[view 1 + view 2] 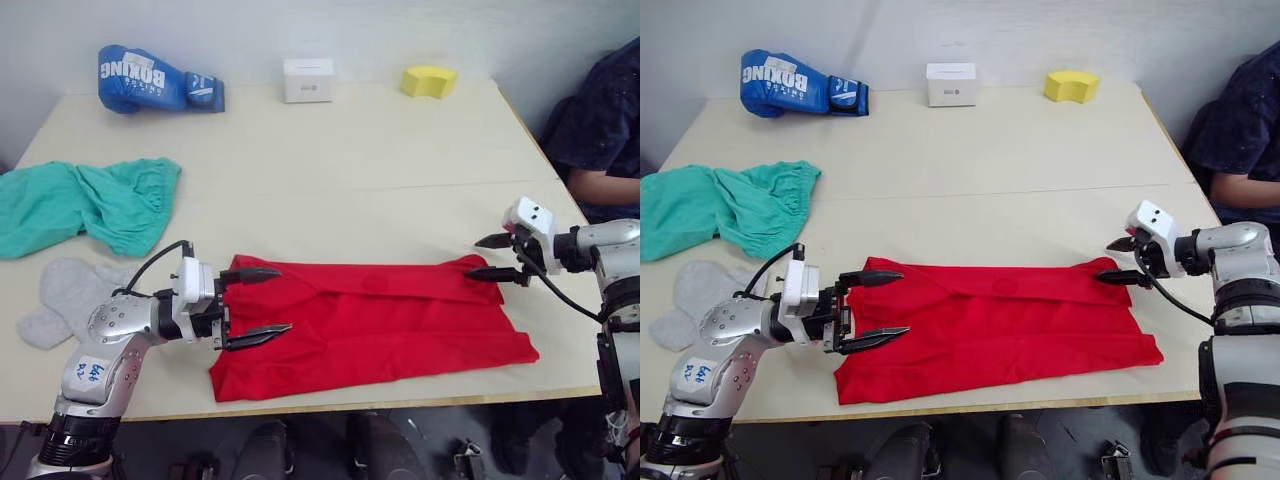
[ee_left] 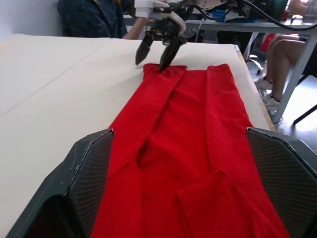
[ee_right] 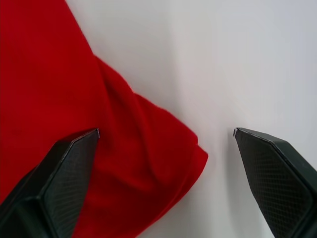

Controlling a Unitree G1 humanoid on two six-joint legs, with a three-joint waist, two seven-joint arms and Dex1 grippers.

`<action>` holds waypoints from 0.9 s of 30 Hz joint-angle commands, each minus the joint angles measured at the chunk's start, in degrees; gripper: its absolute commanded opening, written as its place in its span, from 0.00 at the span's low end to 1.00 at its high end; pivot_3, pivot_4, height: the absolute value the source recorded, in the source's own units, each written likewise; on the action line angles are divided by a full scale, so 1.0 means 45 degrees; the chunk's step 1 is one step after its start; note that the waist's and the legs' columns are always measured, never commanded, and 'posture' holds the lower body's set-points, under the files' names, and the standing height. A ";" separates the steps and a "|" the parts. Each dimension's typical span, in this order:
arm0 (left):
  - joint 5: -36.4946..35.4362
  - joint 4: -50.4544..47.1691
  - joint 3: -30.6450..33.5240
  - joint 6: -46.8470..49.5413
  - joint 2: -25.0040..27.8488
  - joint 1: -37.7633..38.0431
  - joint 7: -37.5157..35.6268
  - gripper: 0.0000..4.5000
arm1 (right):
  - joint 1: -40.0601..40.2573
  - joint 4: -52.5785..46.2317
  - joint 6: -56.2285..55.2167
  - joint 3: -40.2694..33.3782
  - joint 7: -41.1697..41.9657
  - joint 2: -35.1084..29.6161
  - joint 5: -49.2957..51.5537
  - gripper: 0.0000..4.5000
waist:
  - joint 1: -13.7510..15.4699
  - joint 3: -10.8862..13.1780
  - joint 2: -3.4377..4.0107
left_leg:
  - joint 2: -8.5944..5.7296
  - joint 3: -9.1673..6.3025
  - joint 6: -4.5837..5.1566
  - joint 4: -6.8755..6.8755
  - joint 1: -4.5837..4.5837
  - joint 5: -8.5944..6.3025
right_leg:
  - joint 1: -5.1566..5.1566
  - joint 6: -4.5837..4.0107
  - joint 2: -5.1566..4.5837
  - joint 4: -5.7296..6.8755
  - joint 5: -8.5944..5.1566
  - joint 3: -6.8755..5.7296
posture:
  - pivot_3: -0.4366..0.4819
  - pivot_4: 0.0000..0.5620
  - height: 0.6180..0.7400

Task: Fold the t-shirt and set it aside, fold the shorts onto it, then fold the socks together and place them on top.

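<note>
On the beige table | t-shirt folded long | both tools wide (left tool, right tool) at its 2 ends

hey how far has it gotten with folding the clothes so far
Early. Done: the t-shirt lies folded lengthwise into a long strip. In hand: the left gripper and right gripper, both open, sit at its two ends. Left: setting it aside, then the shorts and socks, both untouched.

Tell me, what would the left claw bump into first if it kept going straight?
Probably the bright red cloth t-shirt. The open left claw points along it toward the right claw at the far end.
</note>
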 commanded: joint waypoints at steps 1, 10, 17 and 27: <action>0.0023 -0.0463 0.0152 -0.0387 -0.0049 0.0219 0.0142 1.00 | -0.0570 0.0484 0.0532 0.0255 0.1396 -0.0098 -0.0516 0.90 | -0.0006 0.0000 0.0000 | -0.0001 0.0001 0.0002 0.0004 0.0001 0.0001 | 0.0002 0.0009 -0.0001 0.0002 0.0005 0.0005 | 0.48 0.27 1.00; -0.0220 -0.0670 0.0400 -0.0304 -0.0036 0.0808 0.0475 1.00 | -0.0535 0.0588 -0.0423 -0.0344 0.0986 0.0098 -0.0533 0.24 | -0.0050 0.0000 0.0000 | -0.0001 -0.0007 -0.0004 -0.0006 0.0029 0.0012 | 0.0014 0.0023 -0.0006 0.0026 0.0014 0.0009 | 0.48 0.27 1.00; 0.0009 -0.0517 0.0613 -0.0318 -0.0274 0.0769 0.1387 1.00 | -0.1255 0.0895 -0.0828 -0.0221 -0.1105 0.0343 -0.1266 0.00 | -0.0064 0.0000 0.0001 | -0.0002 -0.0003 -0.0006 -0.0001 0.0028 0.0013 | 0.0013 0.0023 -0.0007 0.0026 0.0014 0.0010 | 0.48 0.27 1.00; 0.1002 -0.0669 0.1285 0.0044 -0.1406 0.0652 0.5014 1.00 | -0.2714 0.1639 -0.0911 -0.0180 -0.8676 0.1648 -0.2804 0.00 | -0.0134 0.0000 0.0000 | -0.0003 -0.0001 -0.0025 0.0010 0.0032 0.0033 | -0.0001 0.0022 -0.0006 0.0091 0.0013 0.0016 | 0.48 0.27 1.00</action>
